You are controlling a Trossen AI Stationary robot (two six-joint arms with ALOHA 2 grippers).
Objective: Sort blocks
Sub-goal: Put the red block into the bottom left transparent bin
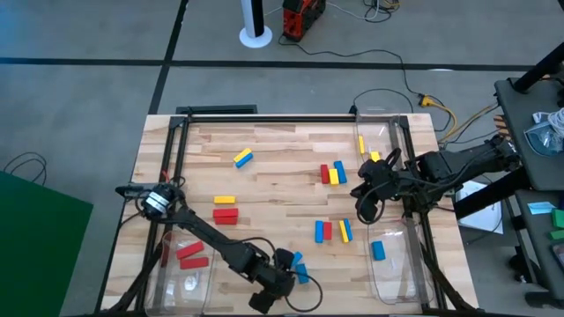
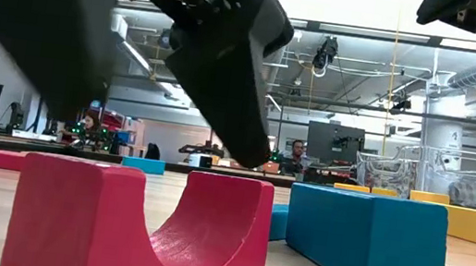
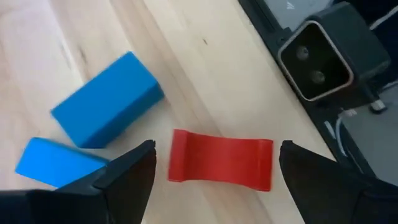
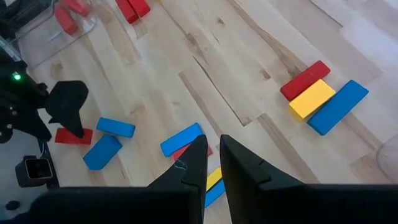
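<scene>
Near the table's left front edge, two red blocks are lying inside the left clear bin. Beside it, the left gripper is hovering with its fingers spread wide over a red arch-shaped block, not touching it; two blue blocks are lying just beside that. Red, yellow and blue blocks are sitting scattered across the middle of the wooden table. Toward the right, the right gripper is hanging above the table with its fingers nearly together, holding nothing. A blue block is resting in the right front bin.
</scene>
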